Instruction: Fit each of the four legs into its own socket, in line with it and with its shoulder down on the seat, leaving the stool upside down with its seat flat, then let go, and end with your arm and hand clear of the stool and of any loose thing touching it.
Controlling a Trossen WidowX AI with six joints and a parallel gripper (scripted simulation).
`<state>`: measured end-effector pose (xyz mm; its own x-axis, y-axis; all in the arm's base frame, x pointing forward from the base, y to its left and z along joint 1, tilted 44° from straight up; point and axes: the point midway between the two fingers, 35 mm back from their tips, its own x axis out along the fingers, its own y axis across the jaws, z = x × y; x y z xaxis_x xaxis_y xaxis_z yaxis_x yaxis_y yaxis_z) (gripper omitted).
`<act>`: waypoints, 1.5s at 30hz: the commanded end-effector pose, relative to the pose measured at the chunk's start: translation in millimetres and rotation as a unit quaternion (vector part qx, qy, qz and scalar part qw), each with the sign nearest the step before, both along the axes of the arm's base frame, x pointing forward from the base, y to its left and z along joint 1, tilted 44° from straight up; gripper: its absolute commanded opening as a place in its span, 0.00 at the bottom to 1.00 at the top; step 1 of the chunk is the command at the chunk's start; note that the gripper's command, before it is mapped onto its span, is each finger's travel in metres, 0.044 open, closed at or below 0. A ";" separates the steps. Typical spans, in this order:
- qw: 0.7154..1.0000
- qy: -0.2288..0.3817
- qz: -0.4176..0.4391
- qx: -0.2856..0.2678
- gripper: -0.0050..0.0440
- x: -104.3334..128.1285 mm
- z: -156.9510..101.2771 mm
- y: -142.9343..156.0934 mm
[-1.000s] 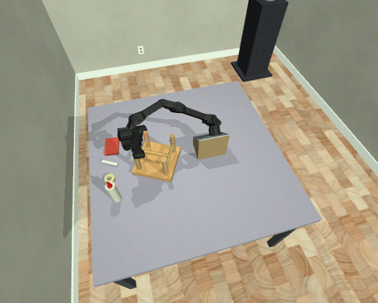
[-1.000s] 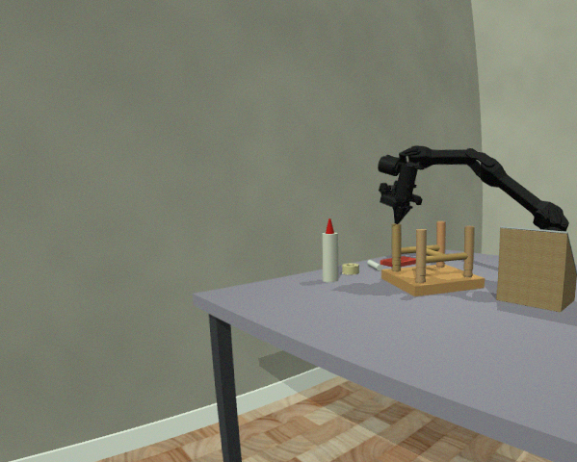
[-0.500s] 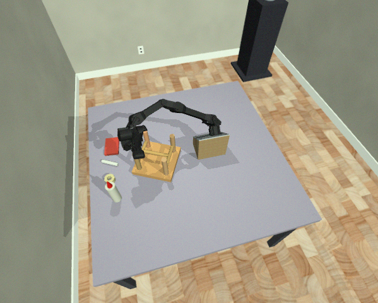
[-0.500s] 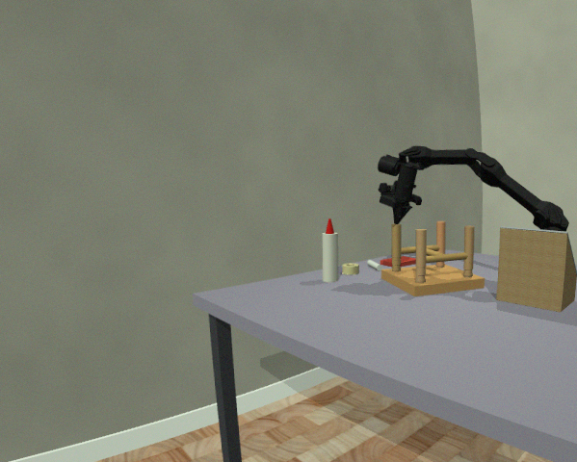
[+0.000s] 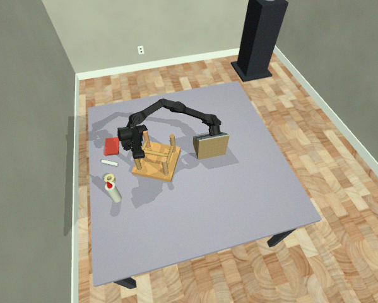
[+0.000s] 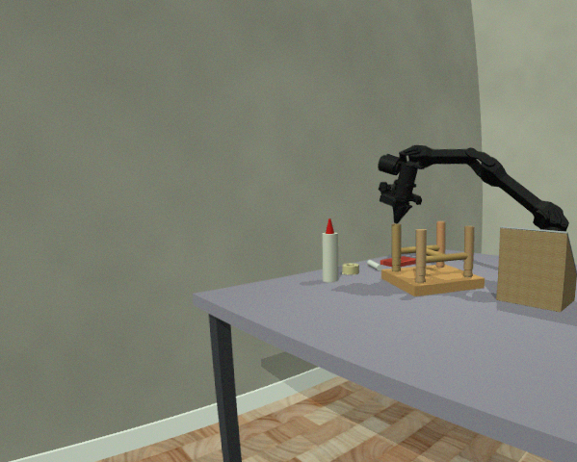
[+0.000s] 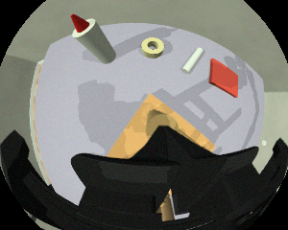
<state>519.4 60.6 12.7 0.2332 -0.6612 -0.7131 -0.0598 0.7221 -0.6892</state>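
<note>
Stool [image 5: 156, 170] [image 6: 447, 287] [image 7: 130, 136] under the hand, is it? How's the arm [image 5: 195, 112] [image 6: 455, 156] standing?

"It rises from the wooden block [image 5: 211, 146] [image 6: 530, 269], arches out high, then bends down at the wrist. In the top view it bows toward the tabletop's far edge. The hand points steeply down, tipped a little."

"And the stool, where and which way round?"

"Nearer the tabletop's left edge than its right, seen from the top, and well in from the near edge. It's upside down, seat flat on the table [image 5: 214, 202] [image 6: 378, 343]. All four legs stand up from the seat, their long axes close to upright, with stretchers [image 5: 156, 152] [image 6: 453, 257] between them. One seat corner points toward the left edge. Whether every shoulder is fully down, I can't tell."

"Now the claw [image 5: 138, 154] [image 6: 397, 221] [image 7: 162, 129]: what's it got?"

"Nothing. Its fingers are pressed together, tips right at the top of the leg [image 5: 138, 163] [image 6: 396, 248] nearest the near-left corner. Touching or just above, I can't say."

"So the hand isn't well clear?"

"No, it's right over that leg. The glue bottle [image 5: 114, 192] [image 6: 329, 257] [image 7: 97, 43] stands apart, closer to the left edge."
</note>
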 end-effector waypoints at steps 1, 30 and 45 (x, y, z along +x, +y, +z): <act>1.000 -0.007 0.001 0.003 0.10 0.0 6.7 4.4; 0.999 -0.025 -0.020 0.007 0.10 -69.3 53.2 24.7; 0.997 -0.043 -0.059 0.000 0.10 -187.5 82.4 6.5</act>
<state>364.0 76.3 90.3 0.2230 -0.6771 -0.7013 0.0643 0.7280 -0.6825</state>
